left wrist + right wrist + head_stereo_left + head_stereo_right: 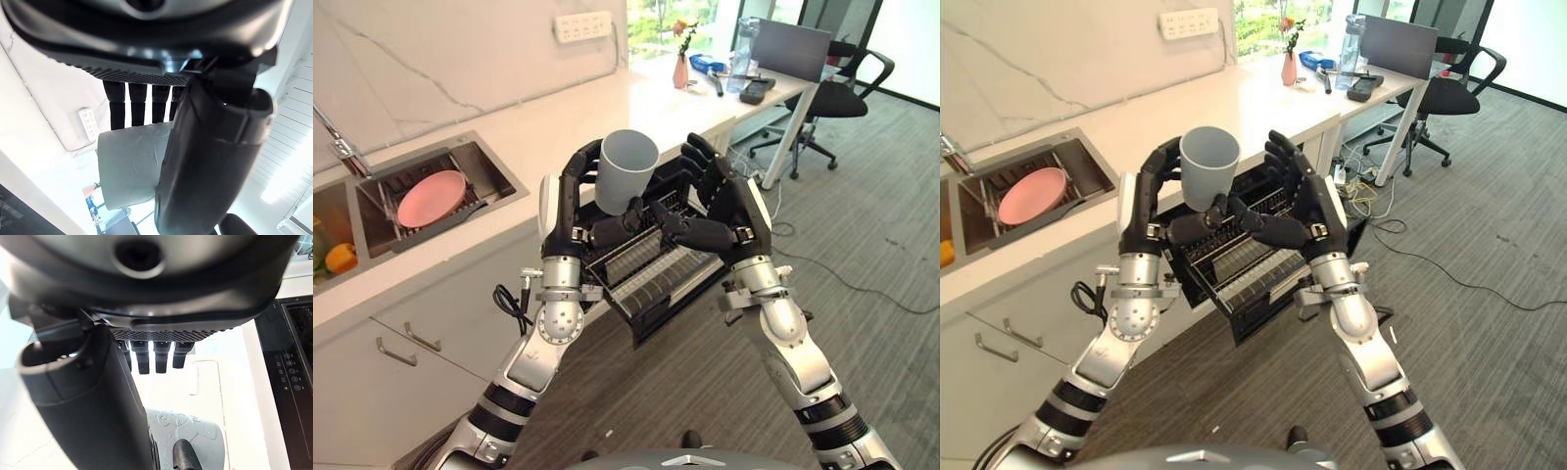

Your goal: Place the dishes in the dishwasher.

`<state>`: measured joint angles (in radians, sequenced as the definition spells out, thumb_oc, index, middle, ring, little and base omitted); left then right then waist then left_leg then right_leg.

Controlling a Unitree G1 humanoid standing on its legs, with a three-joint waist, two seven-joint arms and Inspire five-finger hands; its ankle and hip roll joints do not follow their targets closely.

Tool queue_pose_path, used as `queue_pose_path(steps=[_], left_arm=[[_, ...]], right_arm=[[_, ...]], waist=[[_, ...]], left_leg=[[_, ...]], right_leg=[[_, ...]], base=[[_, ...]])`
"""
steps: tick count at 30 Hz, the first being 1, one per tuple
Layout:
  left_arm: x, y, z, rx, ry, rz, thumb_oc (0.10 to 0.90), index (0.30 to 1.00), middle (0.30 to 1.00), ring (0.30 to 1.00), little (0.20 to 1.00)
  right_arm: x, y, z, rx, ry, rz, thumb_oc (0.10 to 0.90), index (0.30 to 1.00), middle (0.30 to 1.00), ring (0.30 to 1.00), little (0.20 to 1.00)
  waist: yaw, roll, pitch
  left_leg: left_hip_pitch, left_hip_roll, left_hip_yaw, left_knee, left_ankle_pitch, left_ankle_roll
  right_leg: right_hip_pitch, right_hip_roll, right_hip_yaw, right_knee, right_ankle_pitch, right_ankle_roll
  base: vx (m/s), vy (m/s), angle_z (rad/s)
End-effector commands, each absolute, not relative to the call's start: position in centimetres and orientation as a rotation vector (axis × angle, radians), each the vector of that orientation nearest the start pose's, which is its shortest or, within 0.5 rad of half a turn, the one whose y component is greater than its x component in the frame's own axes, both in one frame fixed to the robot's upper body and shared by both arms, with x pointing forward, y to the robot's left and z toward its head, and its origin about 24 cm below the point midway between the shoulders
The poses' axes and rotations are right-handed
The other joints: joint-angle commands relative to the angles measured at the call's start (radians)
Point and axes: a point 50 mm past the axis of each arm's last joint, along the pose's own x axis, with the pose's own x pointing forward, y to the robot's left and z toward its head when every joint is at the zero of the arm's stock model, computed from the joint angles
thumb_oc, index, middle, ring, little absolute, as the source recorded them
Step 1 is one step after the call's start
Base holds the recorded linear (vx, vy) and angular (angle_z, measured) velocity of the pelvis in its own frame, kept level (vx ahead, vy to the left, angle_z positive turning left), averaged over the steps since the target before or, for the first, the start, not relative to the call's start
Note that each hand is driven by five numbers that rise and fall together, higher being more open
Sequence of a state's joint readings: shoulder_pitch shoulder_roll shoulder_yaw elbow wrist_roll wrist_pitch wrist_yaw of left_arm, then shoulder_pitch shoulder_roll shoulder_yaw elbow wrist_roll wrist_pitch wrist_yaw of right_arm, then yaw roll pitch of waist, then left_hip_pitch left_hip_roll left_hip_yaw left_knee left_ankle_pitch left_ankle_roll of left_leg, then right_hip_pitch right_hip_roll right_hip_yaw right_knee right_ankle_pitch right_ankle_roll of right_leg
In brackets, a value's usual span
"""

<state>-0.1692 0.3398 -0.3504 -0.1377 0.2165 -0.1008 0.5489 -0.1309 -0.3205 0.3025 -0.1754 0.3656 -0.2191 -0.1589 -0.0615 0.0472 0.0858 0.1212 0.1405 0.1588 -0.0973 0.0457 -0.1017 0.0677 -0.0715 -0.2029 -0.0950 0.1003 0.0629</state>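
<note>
Cup [626, 168] in left hand [570, 211], right hand [724, 206] seemingly open beside.

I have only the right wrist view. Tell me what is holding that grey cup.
Observer: The left hand holds the grey cup, fingers curled behind it and thumb in front.
Operator: Report what my right hand is doing.
Observer: The right hand is beside the cup with fingers only loosely bent; I cannot tell if it touches.
Operator: Say what lies below the cup.
Observer: The pulled-out dishwasher rack, under the counter.
Operator: List any dishes left.
Observer: A pink plate stands in the sink.
</note>
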Motion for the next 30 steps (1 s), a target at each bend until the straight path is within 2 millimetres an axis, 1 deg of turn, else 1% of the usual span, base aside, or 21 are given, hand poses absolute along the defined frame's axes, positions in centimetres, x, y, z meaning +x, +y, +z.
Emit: queue_pose_path(steps=[1,4,5,6,8,10,11,14,17,18,20,21,22,23,27,30], left_arm=[[24.9,10.9,16.3,0.33,-0.83,0.093,0.4,0.3,0.3,0.3,0.3],[24.6,9.9,16.2,0.315,-0.84,0.037,0.4,0.3,0.3,0.3,0.3],[24.6,9.9,16.2,0.315,-0.841,0.036,0.4,0.3,0.3,0.3,0.3],[24.4,9.2,16.0,0.303,-0.837,-0.012,0.4,0.3,0.3,0.3,0.3],[24.3,8.8,16.0,0.303,-0.841,-0.039,0.4,0.3,0.3,0.3,0.3],[24.1,7.8,15.9,0.293,-0.838,-0.112,0.4,0.3,0.3,0.3,0.3],[24.0,7.3,15.8,0.283,-0.837,-0.156,0.4,0.3,0.3,0.3,0.3],[23.9,7.0,15.7,0.283,-0.834,-0.181,0.4,0.3,0.3,0.3,0.3],[23.6,6.1,15.5,0.304,-0.84,-0.262,0.4,0.3,0.3,0.3,0.3],[23.6,6.1,15.5,0.304,-0.84,-0.262,0.4,0.3,0.3,0.3,0.3],[23.5,5.8,15.4,0.351,-0.862,-0.285,0.4,0.3,0.3,0.3,0.3],[23.4,5.7,15.5,0.37,-0.885,-0.288,0.4,0.3,0.3,0.3,0.3],[23.3,5.6,15.6,0.374,-0.896,-0.289,0.4,0.3,0.3,0.3,0.3],[23.3,5.6,15.6,0.372,-0.897,-0.29,0.4,0.3,0.3,0.3,0.3],[23.3,5.6,15.4,0.378,-0.889,-0.28,0.4,0.3,0.3,0.3,0.3],[23.3,5.8,15.2,0.364,-0.881,-0.243,0.4,0.3,0.3,0.3,0.3]], right_arm=[[26.1,-10.8,15.9,0.337,-0.609,0.256,0.8,0.9,0.9,0.9,0.9],[26.8,-10.1,15.5,0.34,-0.573,0.274,0.8,0.9,0.9,0.9,0.9],[26.8,-10.1,15.5,0.34,-0.574,0.274,0.8,0.9,0.9,0.9,0.9],[27.2,-9.5,15.4,0.35,-0.555,0.292,0.8,0.9,0.9,0.9,0.9],[27.4,-9.3,15.5,0.346,-0.554,0.299,0.8,0.9,0.9,0.9,0.9],[27.6,-8.6,15.9,0.341,-0.555,0.328,0.8,0.9,0.9,0.9,0.9],[27.9,-8.1,16.3,0.333,-0.567,0.343,0.8,0.9,0.9,0.9,0.9],[27.9,-8.0,16.5,0.331,-0.57,0.349,0.8,0.9,0.9,0.9,0.9],[28.2,-7.5,17.0,0.327,-0.578,0.365,0.8,0.9,0.9,0.9,0.9],[28.2,-7.5,17.0,0.327,-0.578,0.365,0.8,0.9,0.9,0.9,0.9],[28.4,-7.4,17.1,0.323,-0.573,0.365,0.8,0.9,0.9,0.9,0.9],[28.4,-7.4,17.0,0.324,-0.567,0.363,0.671,0.707,0.707,0.707,0.707],[28.5,-7.4,17.0,0.323,-0.566,0.361,0.525,0.488,0.488,0.488,0.488],[28.6,-7.5,16.8,0.319,-0.559,0.345,0.4,0.3,0.3,0.3,0.3],[28.5,-7.8,16.4,0.324,-0.546,0.326,0.4,0.3,0.3,0.3,0.3],[28.2,-8.6,16.8,0.293,-0.601,0.307,0.4,0.3,0.3,0.3,0.3]], waist=[[0.022,-0.057,-0.078],[0.032,-0.06,-0.08],[0.032,-0.06,-0.079],[0.037,-0.061,-0.08],[0.04,-0.062,-0.08],[0.046,-0.061,-0.081],[0.049,-0.061,-0.08],[0.05,-0.061,-0.08],[0.051,-0.062,-0.078],[0.051,-0.062,-0.078],[0.051,-0.061,-0.078],[0.051,-0.061,-0.078],[0.051,-0.062,-0.078],[0.051,-0.061,-0.078],[0.05,-0.061,-0.076],[0.052,-0.061,-0.075]], left_leg=[[0.006,0.005,0.002,0.01,-0.041,-0.036],[0.009,0.006,-0.002,0.01,-0.04,-0.035],[0.009,0.006,-0.002,0.01,-0.04,-0.035],[0.009,0.007,-0.005,0.01,-0.039,-0.035],[0.009,0.006,-0.008,0.01,-0.039,-0.035],[0.01,0.006,-0.012,0.01,-0.038,-0.035],[0.009,0.006,-0.016,0.01,-0.037,-0.035],[0.009,0.006,-0.018,0.01,-0.036,-0.035],[0.01,0.005,-0.021,0.01,-0.037,-0.035],[0.01,0.005,-0.021,0.01,-0.037,-0.035],[0.01,0.004,-0.022,0.01,-0.037,-0.035],[0.009,0.005,-0.023,0.01,-0.037,-0.036],[0.009,0.005,-0.024,0.01,-0.037,-0.036],[0.008,0.005,-0.024,0.01,-0.036,-0.036],[0.007,0.006,-0.027,0.01,-0.035,-0.036],[0.006,0.007,-0.029,0.01,-0.034,-0.037]], right_leg=[[0.047,-0.093,0.019,0.008,-0.085,0.102],[0.051,-0.092,0.014,0.008,-0.088,0.102],[0.051,-0.092,0.014,0.008,-0.088,0.102],[0.054,-0.092,0.01,0.008,-0.09,0.102],[0.056,-0.092,0.008,0.008,-0.09,0.102],[0.06,-0.091,0.002,0.008,-0.093,0.1],[0.064,-0.091,-0.003,0.008,-0.094,0.099],[0.065,-0.091,-0.004,0.008,-0.095,0.099],[0.067,-0.089,-0.008,0.008,-0.095,0.098],[0.067,-0.089,-0.008,0.008,-0.095,0.098],[0.067,-0.088,-0.007,0.008,-0.096,0.098],[0.067,-0.087,-0.009,0.008,-0.096,0.099],[0.067,-0.087,-0.009,0.008,-0.096,0.098],[0.068,-0.087,-0.01,0.008,-0.095,0.099],[0.067,-0.085,-0.012,0.008,-0.095,0.098],[0.068,-0.085,-0.017,0.008,-0.094,0.098]], base=[[0.0,0.0,0.0],[0.0,0.0,0.0],[0.0,0.0,0.0],[0.0,0.0,0.0],[0.01,-0.007,0.03],[0.02,-0.011,0.09],[0.01,-0.005,0.11],[0.01,-0.006,0.1],[0.0,-0.003,0.01],[0.0,0.0,0.0],[0.0,0.0,0.0],[0.0,0.0,0.0],[0.0,0.0,0.0],[0.0,0.0,0.0],[0.0,0.0,0.0],[0.01,0.0,0.03]])
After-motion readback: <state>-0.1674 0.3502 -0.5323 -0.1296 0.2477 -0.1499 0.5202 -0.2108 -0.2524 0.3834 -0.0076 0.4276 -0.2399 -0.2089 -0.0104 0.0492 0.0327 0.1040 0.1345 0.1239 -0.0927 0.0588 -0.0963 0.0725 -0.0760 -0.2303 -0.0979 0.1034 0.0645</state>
